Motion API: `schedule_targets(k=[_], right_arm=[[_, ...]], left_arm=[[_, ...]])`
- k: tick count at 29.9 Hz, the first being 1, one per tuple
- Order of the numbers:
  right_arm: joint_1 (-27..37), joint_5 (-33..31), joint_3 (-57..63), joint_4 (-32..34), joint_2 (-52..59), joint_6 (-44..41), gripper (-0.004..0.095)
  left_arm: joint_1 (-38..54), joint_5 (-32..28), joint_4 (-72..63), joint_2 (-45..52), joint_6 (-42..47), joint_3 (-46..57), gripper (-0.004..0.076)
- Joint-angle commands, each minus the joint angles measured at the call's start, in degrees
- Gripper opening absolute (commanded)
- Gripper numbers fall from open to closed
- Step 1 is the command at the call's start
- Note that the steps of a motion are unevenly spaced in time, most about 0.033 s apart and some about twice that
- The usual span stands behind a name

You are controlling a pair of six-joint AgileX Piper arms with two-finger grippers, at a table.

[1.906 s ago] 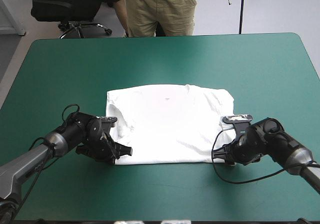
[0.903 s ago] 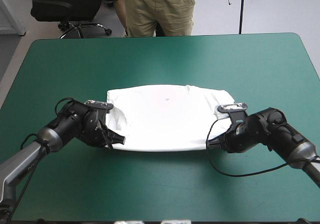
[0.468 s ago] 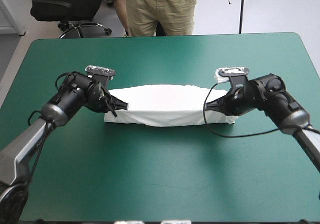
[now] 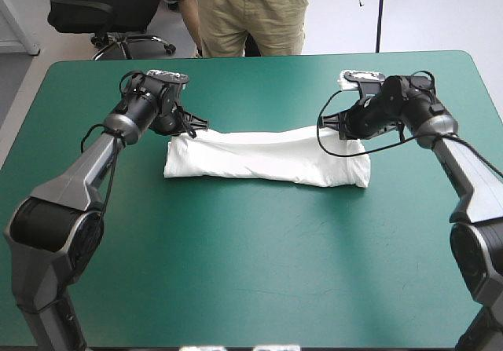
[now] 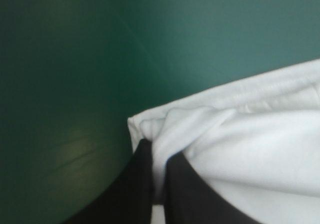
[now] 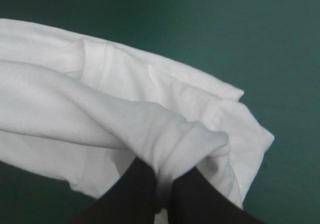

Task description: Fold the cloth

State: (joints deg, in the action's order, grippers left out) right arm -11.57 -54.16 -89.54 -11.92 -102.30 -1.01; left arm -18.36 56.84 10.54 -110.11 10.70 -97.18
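The white T-shirt (image 4: 266, 157) lies as a long folded band across the middle of the teal-green table. My left gripper (image 4: 195, 129) is at its far left corner, shut on the T-shirt's edge. My right gripper (image 4: 336, 123) is at the far right corner, shut on a bunched fold. In the left wrist view the black fingers (image 5: 187, 191) pinch a corner of the T-shirt (image 5: 250, 134). In the right wrist view the T-shirt (image 6: 100, 119) drapes in layers ahead of my right gripper (image 6: 161, 176), a rolled fold caught between the fingers.
Bare teal-green cover (image 4: 259, 265) spreads wide on the near side of the T-shirt, and a narrower strip runs beyond it toward the far edge (image 4: 259, 59).
Both grippers have carried the T-shirt's near edge up and away toward the far edge, folding it over. The spread shirt has become a narrow band.
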Motion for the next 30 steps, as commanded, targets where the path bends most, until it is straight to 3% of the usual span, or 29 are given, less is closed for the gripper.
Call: schedule_targets(k=[1, 6, 8, 10, 14, 16, 18, 21, 23, 26, 27, 30], right_arm=[[0.75, 1.22, -5.30, -0.89, -0.80, 2.14, -0.0017], [1.09, 1.19, -8.57, -0.89, -5.05, 2.03, -0.0012], [1.07, 0.69, -9.05, -0.37, -6.02, 2.90, 0.0049], [1.07, -0.25, -8.97, -0.45, -6.61, 3.88, 0.0158], [1.07, -3.29, -9.19, -0.45, -7.00, 4.59, 0.0526], [1.07, -5.12, -9.91, -0.21, -6.66, 5.05, 0.0602], [1.07, -5.82, -10.39, 0.18, -5.75, 5.05, 0.0597], [1.07, -5.89, -10.62, 0.18, -2.98, 5.19, 0.0563], [1.07, -6.46, -10.62, 0.18, -0.87, 5.68, 0.0539], [1.07, -7.33, -10.62, 0.18, 1.79, 6.74, 0.0507], [1.07, -7.64, -10.62, 0.18, 2.59, 6.84, 0.0499], [1.07, -8.07, -10.62, 0.18, 4.32, 7.08, 0.0496]], left_arm=[[0.12, -0.01, 0.69, -0.92, -0.35, -5.25, -0.0012], [0.12, -1.44, 1.46, -4.80, 1.78, -6.95, -0.0011], [0.12, -1.69, 1.46, -5.34, 1.54, -7.08, 0.0017], [0.12, -1.39, 0.16, -5.73, -0.63, -7.08, 0.0099], [0.12, -0.10, -1.36, -5.17, -2.69, -7.22, 0.0379], [0.12, 0.78, -1.24, -4.32, -2.18, -8.34, 0.0491], [0.12, 1.85, -1.07, -3.56, -1.03, -10.11, 0.0524], [0.12, 3.01, -1.58, -1.62, -1.28, -12.70, 0.0497], [0.00, 3.05, -3.49, -0.32, -1.58, -13.79, 0.0398], [-0.53, 2.05, -8.54, 1.58, -4.73, -14.15, 0.0044], [-1.00, 1.39, -10.54, 1.98, -6.73, -14.15, -0.0005], [-3.20, 0.98, -13.55, 2.08, -7.20, -14.15, -0.0018]])
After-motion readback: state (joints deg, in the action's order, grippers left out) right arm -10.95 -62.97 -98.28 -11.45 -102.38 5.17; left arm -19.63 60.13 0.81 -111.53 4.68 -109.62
